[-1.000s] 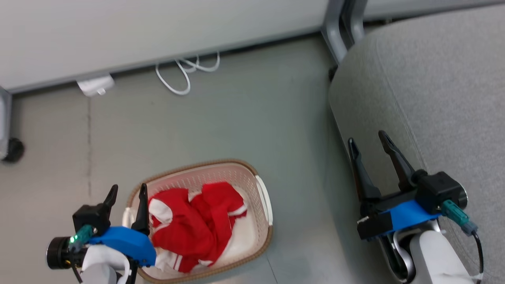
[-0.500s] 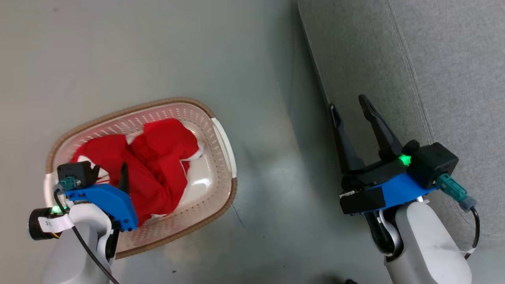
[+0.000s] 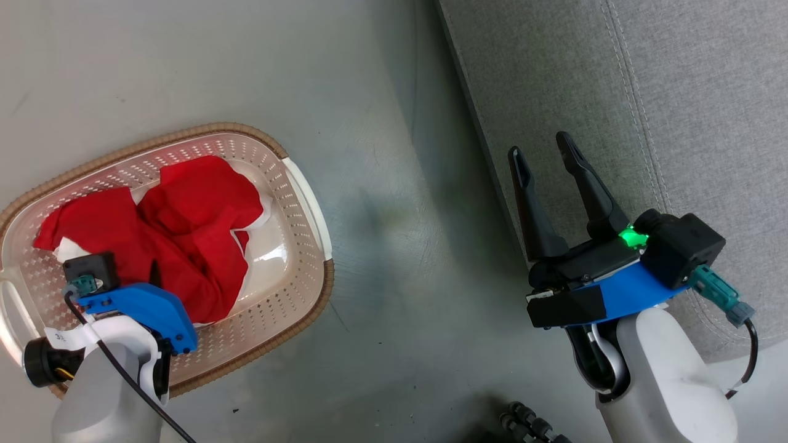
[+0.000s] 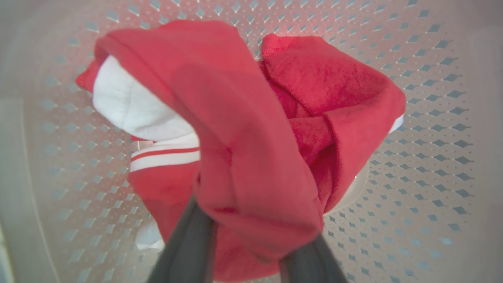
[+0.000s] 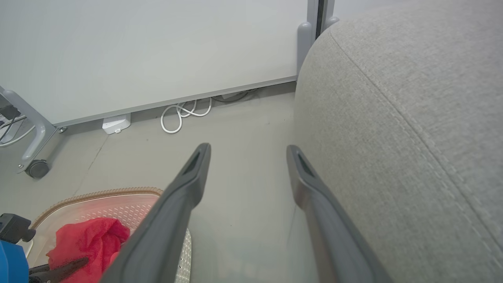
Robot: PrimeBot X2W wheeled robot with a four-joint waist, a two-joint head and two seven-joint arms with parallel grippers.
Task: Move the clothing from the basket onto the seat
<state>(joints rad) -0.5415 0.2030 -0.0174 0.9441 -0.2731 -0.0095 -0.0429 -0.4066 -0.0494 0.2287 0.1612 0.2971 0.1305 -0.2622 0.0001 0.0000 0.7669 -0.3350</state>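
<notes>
The red clothing [image 3: 184,234] lies bunched in the cream basket [image 3: 246,130] on the floor at the left. My left gripper [image 3: 132,271] is down inside the basket, its dark fingers pushed into the cloth. In the left wrist view the clothing [image 4: 251,137] drapes over my left gripper [image 4: 251,212]; the jaws stand apart astride a red fold, tips hidden, against the perforated basket wall [image 4: 432,118]. My right gripper [image 3: 540,147] hangs open and empty beside the grey seat [image 3: 615,92]. The right wrist view shows the right gripper [image 5: 247,149], the seat [image 5: 393,118], the basket [image 5: 118,196] and clothing [image 5: 86,239].
Grey floor [image 3: 394,246] separates basket and seat. Along the far wall lie a coiled white cable [image 5: 180,114] and a white adapter [image 5: 116,122]; a frame leg with a caster [image 5: 37,169] stands at the left. A dark ribbed object [image 3: 529,424] sits at the bottom edge.
The head camera has tilted down and the picture shifted. My left gripper has dropped from the basket's rim into the clothing, and its jaws have narrowed a little. The right gripper stays open.
</notes>
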